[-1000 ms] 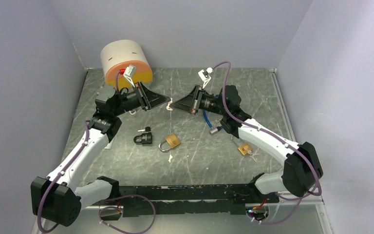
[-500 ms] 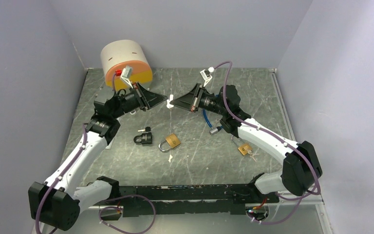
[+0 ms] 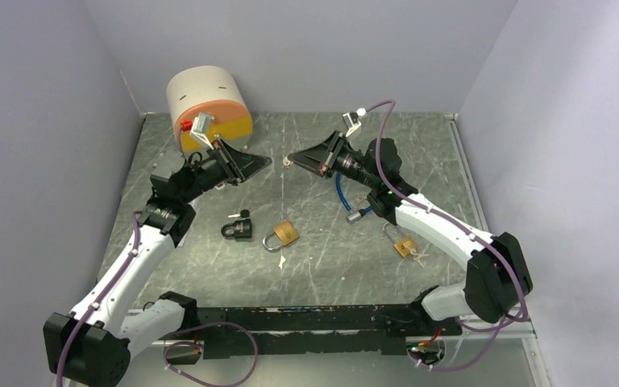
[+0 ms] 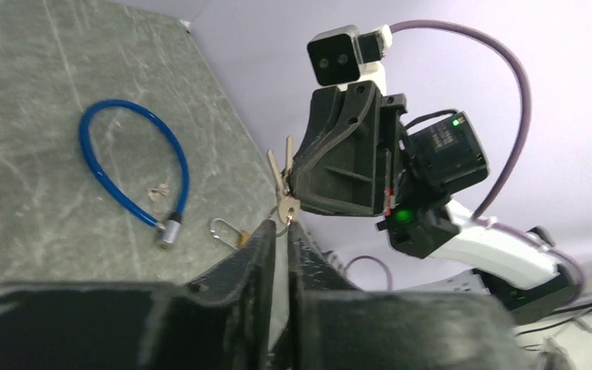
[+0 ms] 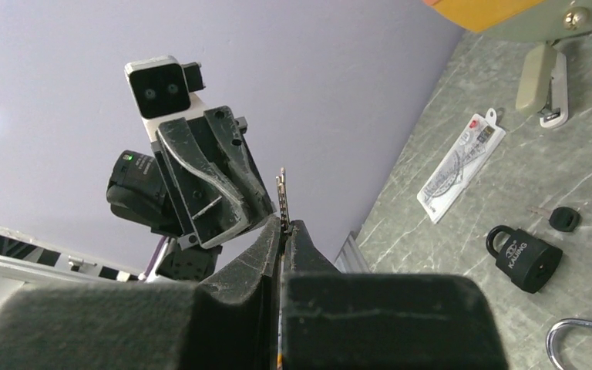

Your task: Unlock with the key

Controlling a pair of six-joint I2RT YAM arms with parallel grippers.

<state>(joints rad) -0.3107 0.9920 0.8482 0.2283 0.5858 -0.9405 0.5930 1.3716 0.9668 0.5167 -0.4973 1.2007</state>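
My right gripper (image 3: 292, 158) (image 5: 284, 223) is held in the air above the table, shut on a small bunch of keys (image 5: 282, 193). They stick out past its tips and show in the left wrist view as brass keys (image 4: 280, 179) on a ring. My left gripper (image 3: 267, 164) (image 4: 280, 225) faces it a short gap away, barely open, with nothing seen between its fingers. Below on the table lie a black padlock (image 3: 238, 230) (image 5: 526, 257), a brass padlock (image 3: 282, 235), a second brass padlock (image 3: 405, 247) and a blue cable lock (image 3: 344, 193) (image 4: 135, 173).
A cream and orange round container (image 3: 208, 101) stands at the back left corner. A stapler (image 5: 543, 85) and a white packet (image 5: 462, 166) lie near it. Purple walls close in the grey table (image 3: 419, 145) on three sides.
The two gripper tips nearly touched half a second ago and now stand apart. The left gripper has opened slightly and drawn back left. The right has shifted slightly with the keys.
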